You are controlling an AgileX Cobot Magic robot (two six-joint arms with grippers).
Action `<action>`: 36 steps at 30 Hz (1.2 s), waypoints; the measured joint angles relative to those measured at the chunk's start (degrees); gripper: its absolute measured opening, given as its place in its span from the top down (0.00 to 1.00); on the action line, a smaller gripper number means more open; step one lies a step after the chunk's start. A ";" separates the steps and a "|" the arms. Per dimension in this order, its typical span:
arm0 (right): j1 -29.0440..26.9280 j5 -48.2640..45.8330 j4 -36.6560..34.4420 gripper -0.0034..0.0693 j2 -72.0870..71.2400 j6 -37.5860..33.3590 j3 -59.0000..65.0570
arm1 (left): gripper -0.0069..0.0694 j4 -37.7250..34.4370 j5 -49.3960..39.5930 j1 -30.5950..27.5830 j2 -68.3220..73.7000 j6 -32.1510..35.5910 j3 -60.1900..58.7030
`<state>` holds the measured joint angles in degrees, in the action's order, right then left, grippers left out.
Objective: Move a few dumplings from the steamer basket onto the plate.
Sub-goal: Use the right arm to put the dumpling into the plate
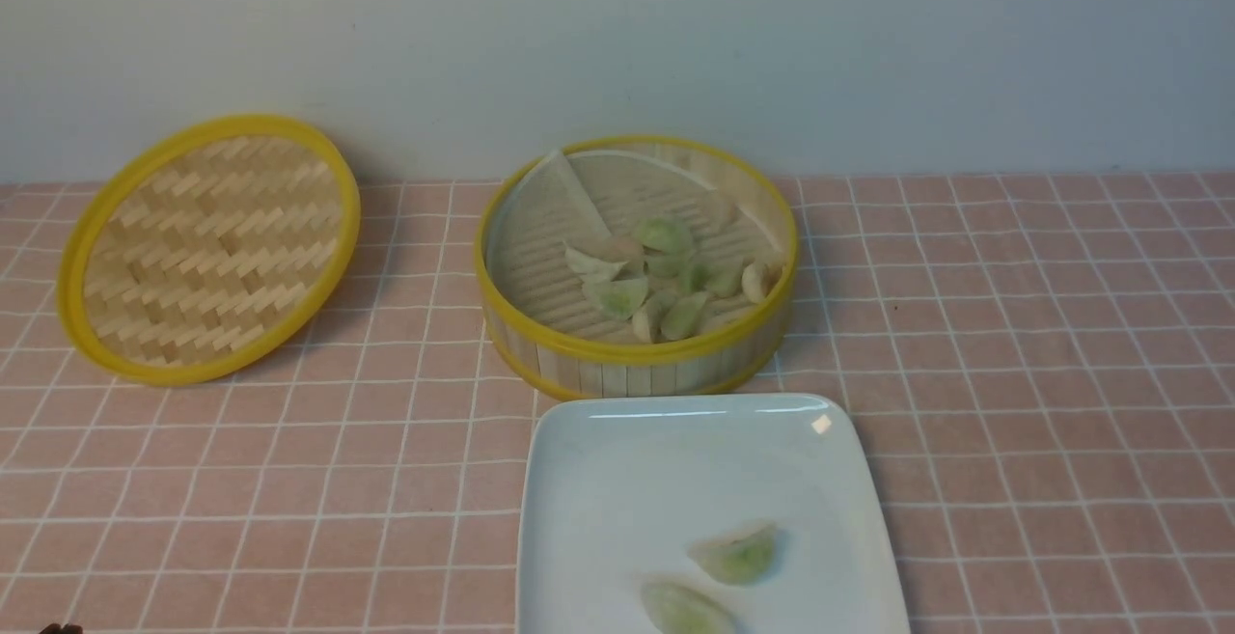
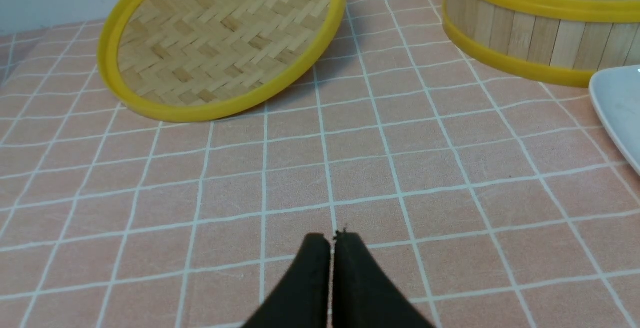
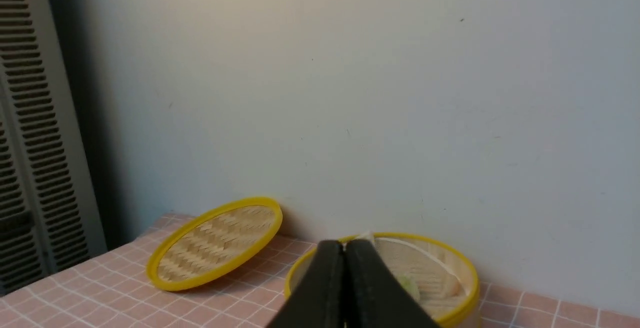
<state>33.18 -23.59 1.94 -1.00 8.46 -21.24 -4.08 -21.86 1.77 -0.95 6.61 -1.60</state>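
Note:
The steamer basket (image 1: pixel 637 369) stands at the middle back of the table with several pale green and cream dumplings (image 1: pixel 666 277) on its liner. The plate (image 1: pixel 617 499) lies in front of it and holds two green dumplings (image 1: pixel 738 555). The basket also shows in the left wrist view (image 2: pixel 530 33) and the right wrist view (image 3: pixel 450 263). My left gripper (image 2: pixel 332 238) is shut and empty, low over the tablecloth, left of the plate's edge (image 2: pixel 617 108). My right gripper (image 3: pixel 345 243) is shut and empty, held up and facing the basket. Only the tip of my left gripper shows in the front view, at the bottom left.
The flat woven lid (image 1: pixel 207 248) with a yellow rim leans against the back wall at the left; it also shows in the left wrist view (image 2: pixel 220 43) and the right wrist view (image 3: pixel 215 243). A pink checked cloth (image 1: pixel 1013 373) covers the table. A louvred panel (image 3: pixel 25 168) stands past the table's left end.

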 joint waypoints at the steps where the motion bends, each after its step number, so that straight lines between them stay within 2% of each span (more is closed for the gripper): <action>1: -0.05 0.00 -0.07 0.97 0.00 -0.25 0.06 | 0.92 0.00 0.00 0.00 0.00 0.00 0.00; 4: -2.85 0.19 0.07 0.97 0.00 -0.88 1.10 | 0.92 0.00 0.00 0.00 0.00 0.00 0.00; 11: -21.09 0.40 1.02 0.97 0.00 -1.10 11.60 | 0.92 0.00 0.00 0.00 0.00 0.00 0.00; 16: -28.46 -0.42 1.03 0.97 0.00 -1.75 21.67 | 0.92 0.00 0.00 0.00 0.00 0.00 0.00; 22: -30.33 0.47 1.03 0.97 0.06 -1.91 22.30 | 0.92 0.00 -0.06 0.00 0.00 0.00 0.00; 36: -30.33 0.47 1.03 0.97 0.06 -1.91 22.30 | 0.92 0.00 -0.06 0.00 0.00 0.00 0.00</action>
<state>2.86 -23.12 2.97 -0.94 6.55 1.06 -4.08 -21.92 1.77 -0.95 6.61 -1.60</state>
